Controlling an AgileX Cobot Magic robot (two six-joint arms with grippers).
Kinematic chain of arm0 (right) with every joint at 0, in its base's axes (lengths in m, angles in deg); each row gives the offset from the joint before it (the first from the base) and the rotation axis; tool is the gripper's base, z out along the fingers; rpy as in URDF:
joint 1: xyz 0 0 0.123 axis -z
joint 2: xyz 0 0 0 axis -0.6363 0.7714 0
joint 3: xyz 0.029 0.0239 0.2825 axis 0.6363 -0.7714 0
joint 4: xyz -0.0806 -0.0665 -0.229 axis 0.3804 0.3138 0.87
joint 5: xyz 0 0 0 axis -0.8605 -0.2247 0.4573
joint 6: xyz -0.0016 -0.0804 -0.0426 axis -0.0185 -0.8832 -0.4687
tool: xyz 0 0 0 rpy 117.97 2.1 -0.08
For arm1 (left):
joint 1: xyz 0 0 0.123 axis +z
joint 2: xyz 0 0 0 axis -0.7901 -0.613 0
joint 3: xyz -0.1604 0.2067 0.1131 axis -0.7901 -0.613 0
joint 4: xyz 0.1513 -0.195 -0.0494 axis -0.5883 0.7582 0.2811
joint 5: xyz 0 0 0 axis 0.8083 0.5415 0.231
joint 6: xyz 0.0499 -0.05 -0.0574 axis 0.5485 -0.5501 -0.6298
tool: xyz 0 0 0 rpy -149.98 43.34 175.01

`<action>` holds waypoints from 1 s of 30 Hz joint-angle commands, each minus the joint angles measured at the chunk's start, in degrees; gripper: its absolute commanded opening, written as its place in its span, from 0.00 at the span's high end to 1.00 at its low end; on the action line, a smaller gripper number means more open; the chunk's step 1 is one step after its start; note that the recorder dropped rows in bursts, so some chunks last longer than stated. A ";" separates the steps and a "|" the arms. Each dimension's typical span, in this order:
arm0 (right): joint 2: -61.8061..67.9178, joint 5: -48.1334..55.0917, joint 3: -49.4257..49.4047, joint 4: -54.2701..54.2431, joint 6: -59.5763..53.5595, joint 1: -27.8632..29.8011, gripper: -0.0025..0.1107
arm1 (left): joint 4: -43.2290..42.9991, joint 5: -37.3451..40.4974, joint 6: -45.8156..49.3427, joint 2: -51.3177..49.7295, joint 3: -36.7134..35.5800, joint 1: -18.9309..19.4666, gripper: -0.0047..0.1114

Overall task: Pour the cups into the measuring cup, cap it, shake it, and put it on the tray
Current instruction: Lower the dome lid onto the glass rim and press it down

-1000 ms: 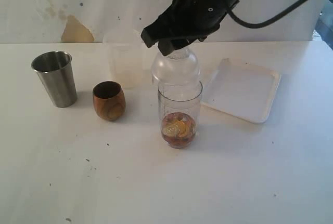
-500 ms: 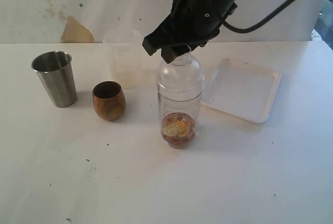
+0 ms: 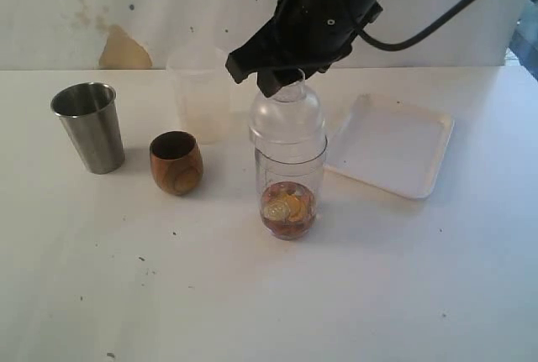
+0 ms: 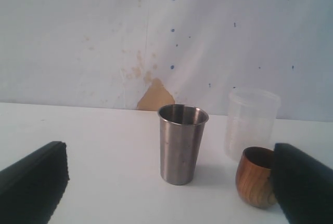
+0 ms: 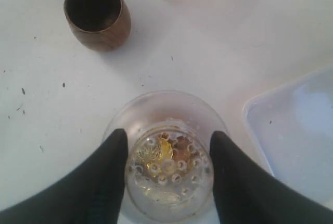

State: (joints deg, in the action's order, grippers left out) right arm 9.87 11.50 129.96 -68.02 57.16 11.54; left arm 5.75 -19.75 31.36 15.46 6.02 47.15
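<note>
The clear measuring cup [image 3: 290, 187] stands mid-table with gold and brown pieces at its bottom. A clear domed cap [image 3: 287, 118] rests on its mouth, pushed slightly left. My right gripper [image 3: 282, 76] is shut on the cap's narrow top; from the right wrist, its fingers flank the perforated cap [image 5: 169, 167]. The steel tumbler [image 3: 89, 127] and the wooden cup [image 3: 176, 162] stand upright at the left. The white tray [image 3: 391, 145] lies to the right. My left gripper [image 4: 169, 148] is open and holds nothing, facing the steel tumbler [image 4: 181, 143] with the wooden cup [image 4: 255, 177] beside one finger.
A frosted translucent cup [image 3: 200, 93] stands behind the wooden cup, near the back wall. The right arm and its cables hang over the table's centre.
The right gripper lowered the cap from just above the measuring cup onto its mouth, then nudged it slightly left. The left gripper and the other cups stayed put.
</note>
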 commanded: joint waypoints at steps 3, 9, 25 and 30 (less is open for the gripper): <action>-0.25 0.09 -0.02 0.00 1.24 1.72 0.98 | 0.00 -0.27 -0.04 0.14 -0.30 -0.30 0.06; -0.25 0.62 -0.32 0.00 1.24 1.81 0.98 | 0.00 -0.27 -0.04 0.14 -0.30 -0.30 0.06; -0.25 -1.82 -2.73 -4.66 0.03 1.81 0.98 | 0.00 -0.27 -0.04 0.14 -0.30 -0.30 0.06; -0.25 -1.09 -2.73 -3.62 -0.07 1.81 0.98 | 0.00 -0.27 -0.04 0.14 -0.30 -0.30 0.06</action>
State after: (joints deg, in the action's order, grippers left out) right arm 9.87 10.42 127.44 -72.27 57.50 13.16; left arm 5.75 -19.75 31.36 15.46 6.02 47.15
